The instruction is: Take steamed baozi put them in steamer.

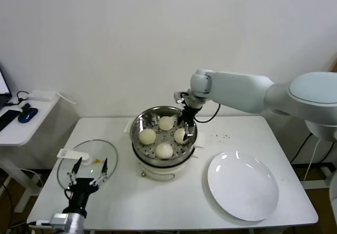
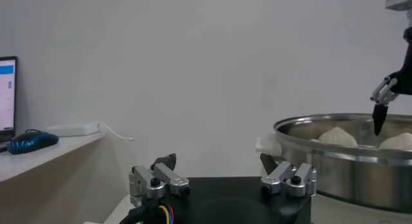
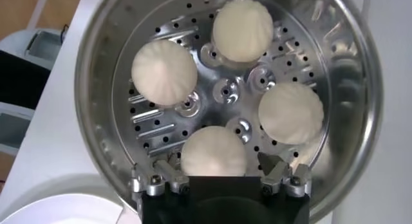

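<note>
The steamer [image 1: 138, 124] stands mid-table, a shiny perforated basket on a white pot base. Several off-white baozi lie in it: left [image 1: 147, 136], far [image 1: 166, 122], right [image 1: 180, 135] and near [image 1: 164, 150]. My right gripper [image 1: 185, 133] hangs open over the right-hand baozi. In the right wrist view this gripper [image 3: 219, 162] straddles one baozi [image 3: 214, 151], with a gap between its fingers and the dough; the other baozi sit around the steamer [image 3: 96, 116]. My left gripper [image 1: 89, 172] is open and empty, raised above the table's front left; it also shows in the left wrist view [image 2: 217, 162].
A flat glass lid [image 1: 105, 155] lies under and beyond the left gripper. An empty white plate [image 1: 242, 184] sits at the front right. A side table [image 1: 21, 129] with a blue mouse [image 1: 26, 113] stands at the far left. The steamer rim [image 2: 341, 156] is right of the left gripper.
</note>
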Action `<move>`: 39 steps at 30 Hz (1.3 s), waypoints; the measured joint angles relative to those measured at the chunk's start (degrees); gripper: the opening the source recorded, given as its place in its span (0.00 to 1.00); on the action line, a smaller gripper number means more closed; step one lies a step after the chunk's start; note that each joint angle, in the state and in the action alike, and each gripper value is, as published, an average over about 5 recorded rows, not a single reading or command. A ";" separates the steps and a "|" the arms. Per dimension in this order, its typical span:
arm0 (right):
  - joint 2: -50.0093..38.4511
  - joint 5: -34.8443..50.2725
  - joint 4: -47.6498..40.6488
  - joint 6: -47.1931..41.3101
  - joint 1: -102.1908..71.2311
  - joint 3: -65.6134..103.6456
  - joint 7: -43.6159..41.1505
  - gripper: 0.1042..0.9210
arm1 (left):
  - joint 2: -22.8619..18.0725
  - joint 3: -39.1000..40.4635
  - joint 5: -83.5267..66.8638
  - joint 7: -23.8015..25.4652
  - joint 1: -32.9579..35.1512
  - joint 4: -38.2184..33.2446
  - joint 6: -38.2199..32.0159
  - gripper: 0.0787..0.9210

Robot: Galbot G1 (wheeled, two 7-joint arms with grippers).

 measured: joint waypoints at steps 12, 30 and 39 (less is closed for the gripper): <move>-7.87 2.50 7.27 0.86 5.02 2.38 2.51 0.88 | 0.35 -0.25 -0.07 -0.03 -0.21 -0.35 0.27 0.88; -36.29 -4.04 27.32 0.95 -10.34 24.51 19.22 0.88 | -0.70 0.99 1.23 -0.09 0.17 -0.38 0.14 0.88; -44.44 -9.14 35.88 3.88 -39.20 53.35 30.34 0.88 | -1.30 1.74 1.91 -0.03 0.45 -0.49 -0.12 0.88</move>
